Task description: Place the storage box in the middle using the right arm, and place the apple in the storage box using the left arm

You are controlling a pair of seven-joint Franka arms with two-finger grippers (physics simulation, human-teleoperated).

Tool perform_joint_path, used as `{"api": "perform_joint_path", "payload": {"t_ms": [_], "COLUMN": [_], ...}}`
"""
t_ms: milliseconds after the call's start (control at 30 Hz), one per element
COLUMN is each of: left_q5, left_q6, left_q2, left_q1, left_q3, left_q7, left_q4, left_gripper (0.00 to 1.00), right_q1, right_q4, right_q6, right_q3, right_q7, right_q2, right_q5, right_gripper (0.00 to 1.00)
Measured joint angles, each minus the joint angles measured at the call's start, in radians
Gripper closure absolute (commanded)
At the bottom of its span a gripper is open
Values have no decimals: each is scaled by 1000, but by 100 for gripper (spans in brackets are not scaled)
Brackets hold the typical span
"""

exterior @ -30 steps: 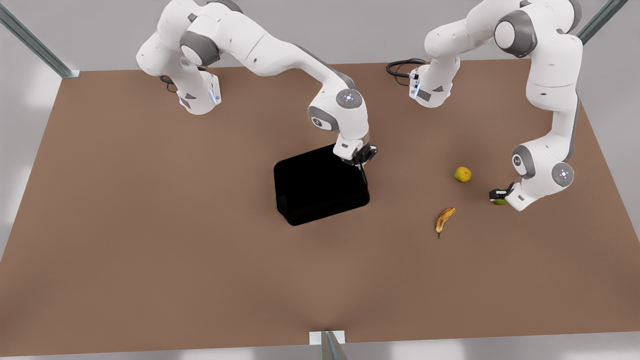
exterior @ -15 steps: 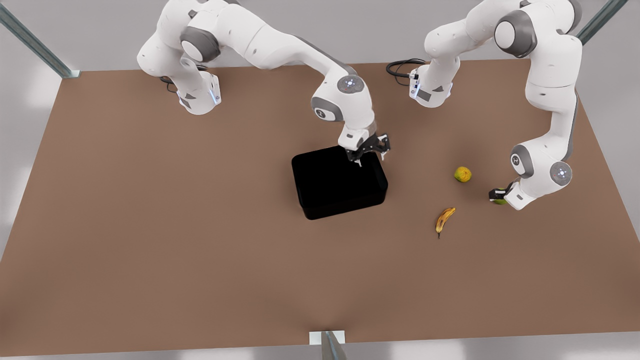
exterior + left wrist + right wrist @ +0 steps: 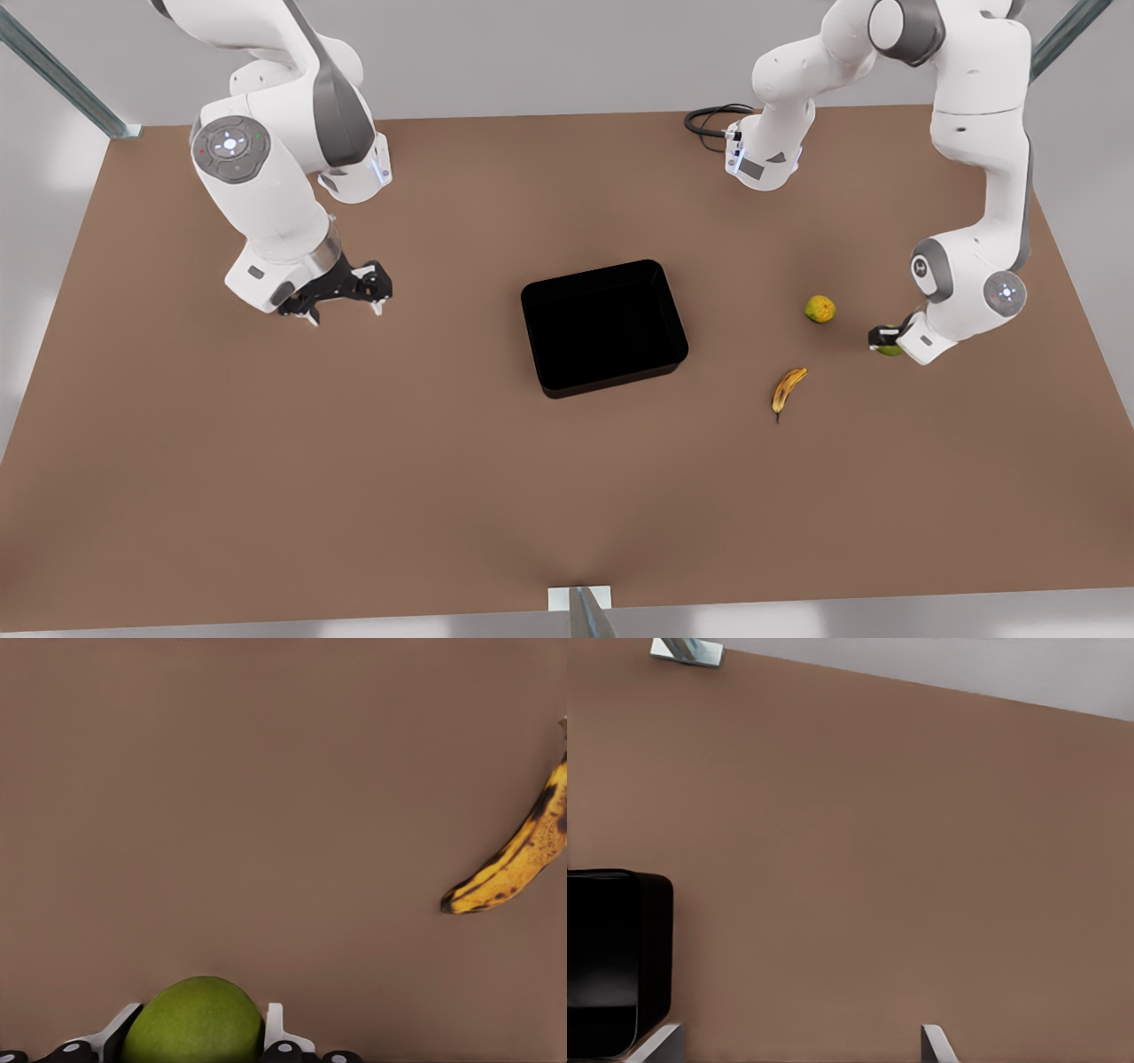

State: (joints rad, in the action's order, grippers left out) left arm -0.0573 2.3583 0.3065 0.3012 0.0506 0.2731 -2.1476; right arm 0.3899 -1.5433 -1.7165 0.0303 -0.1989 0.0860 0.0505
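The black storage box (image 3: 604, 326) rests open-topped in the middle of the brown table (image 3: 266, 461), with nothing in it; its corner also appears as the storage box (image 3: 607, 961) in the right wrist view. My right gripper (image 3: 341, 297) hangs open at the front view's left, well away from the box, its fingertips (image 3: 660, 1045) spread wide. At the front view's right, my left gripper (image 3: 886, 341) is shut on the green apple (image 3: 890, 349), low over the table. The apple (image 3: 195, 1023) sits between the left gripper's (image 3: 198, 1019) white pads.
A spotted yellow banana (image 3: 788, 390) lies between the box and the apple, and the banana (image 3: 514, 859) shows in the left wrist view. A yellow-orange fruit (image 3: 819, 308) sits just beyond it. A black cable (image 3: 709, 120) lies by one arm's base.
The right gripper carried the box toward the front view's right, let go of it, and swung far away to the left. The left gripper stays on the apple, slightly higher.
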Motion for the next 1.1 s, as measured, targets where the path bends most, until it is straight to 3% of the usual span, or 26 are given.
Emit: {"api": "perform_joint_path", "payload": {"t_ms": [100, 167, 233, 400, 600, 633, 667, 833, 933, 1067, 1100], "left_q5": [3, 14, 36, 108, 137, 140, 149, 175, 166, 135, 126], "left_q6": [-107, -172, -274, -272, -173, -170, -169, -170, -281, -646, -678], "left_q2": [-60, -97, -103, -66, 48, 54, 57, 38, -70, -103, -117], "left_q1": [-3, -30, -176, -512, -729, -797, -818, -800, -719, -537, -532], "left_q3": [141, 229, 237, 228, 189, 123, 101, 98, 98, 89, 7], "left_q7": [-182, -330, -481, -788, -909, -915, -916, -913, -914, -794, -709], "left_q4": [32, 57, 119, 200, 254, 263, 271, 272, 283, 570, 599], "left_gripper": [27, 27, 27, 27, 27, 19, 0, 0, 0, 0, 0], "right_q1": [-129, -84, -61, -72, -83, -84, -81, -79, -79, -77, -77], "right_q4": [18, 34, 34, 33, 32, 33, 34, 33, 34, 34, 34], "right_q6": [11, 26, 28, 25, 27, 28, 26, 24, 26, 25, 25], "right_q3": [-4, -4, -5, -4, -4, -4, -4, -5, -6, -6, -6], "right_q7": [58, 57, 59, 59, 61, 59, 57, 58, 58, 57, 56], "right_q2": [12, 28, 30, 41, 46, 46, 46, 49, 49, 49, 49], "right_q5": [-1, -1, -1, -1, -1, -1, -1, -1, -1, -3, -3], "right_gripper": [0, 0, 0, 0, 0, 0, 0, 0, 0, 0, 0]}}
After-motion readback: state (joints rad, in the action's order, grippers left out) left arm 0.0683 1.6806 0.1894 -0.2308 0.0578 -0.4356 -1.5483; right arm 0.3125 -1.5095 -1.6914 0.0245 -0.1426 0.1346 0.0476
